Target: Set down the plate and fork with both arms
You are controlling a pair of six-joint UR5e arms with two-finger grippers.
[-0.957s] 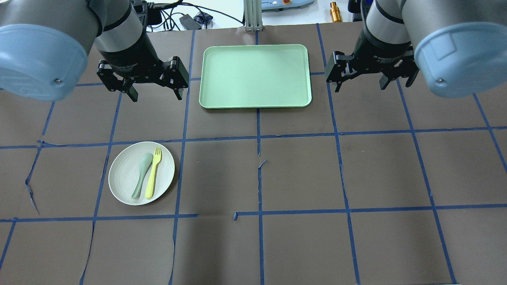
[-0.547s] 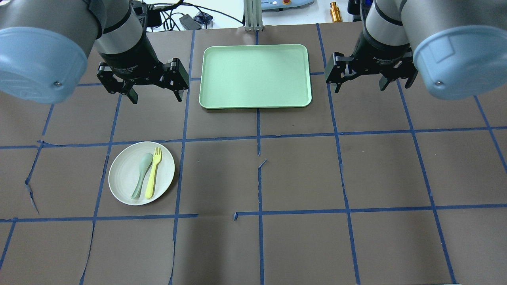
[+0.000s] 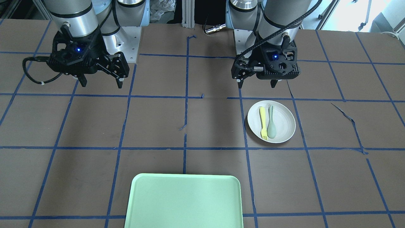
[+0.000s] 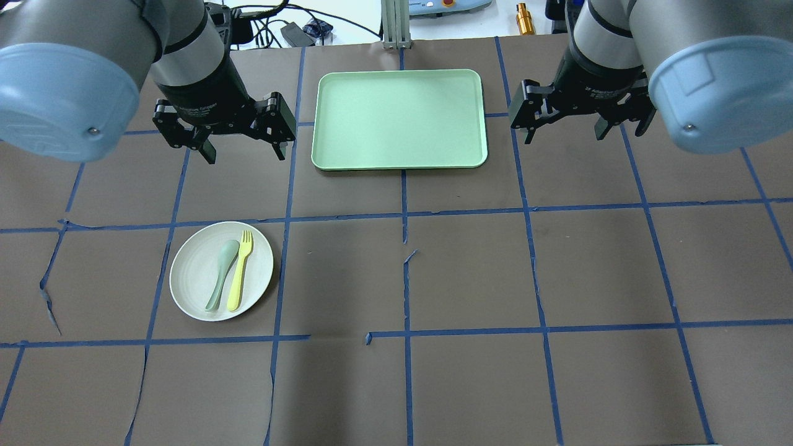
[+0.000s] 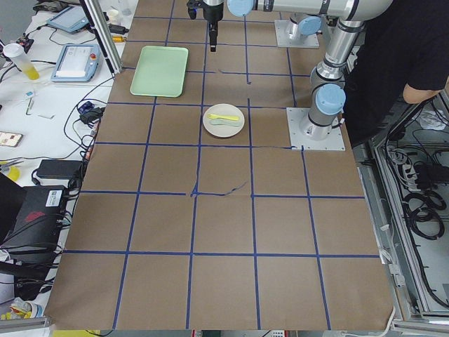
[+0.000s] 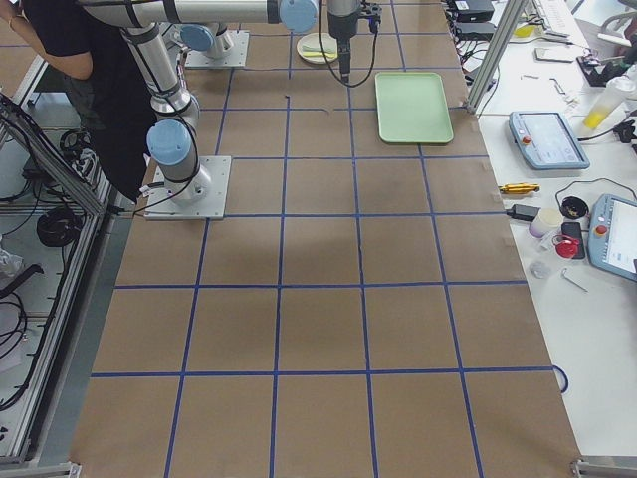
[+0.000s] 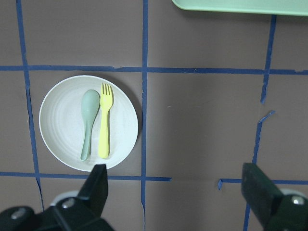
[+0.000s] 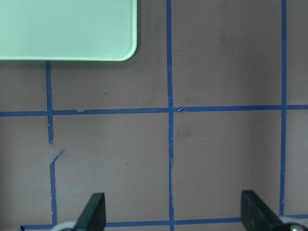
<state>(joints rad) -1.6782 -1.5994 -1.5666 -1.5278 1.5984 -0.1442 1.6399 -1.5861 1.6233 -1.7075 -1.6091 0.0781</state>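
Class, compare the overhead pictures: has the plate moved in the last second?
No. The plate keeps the same gap to the blue tape line beside it.

Seen from overhead, the left pincer sits a little farther toward 6 o'clock than a second ago. Its black fingertips now hang lower over the brown desk and slightly closer to the plate, which lies at about 6 o'clock from it. Most of that drift happens in the first half second and only a trace after. The left arm follows, and its big blue joint cap slips toward 5 o'clock.
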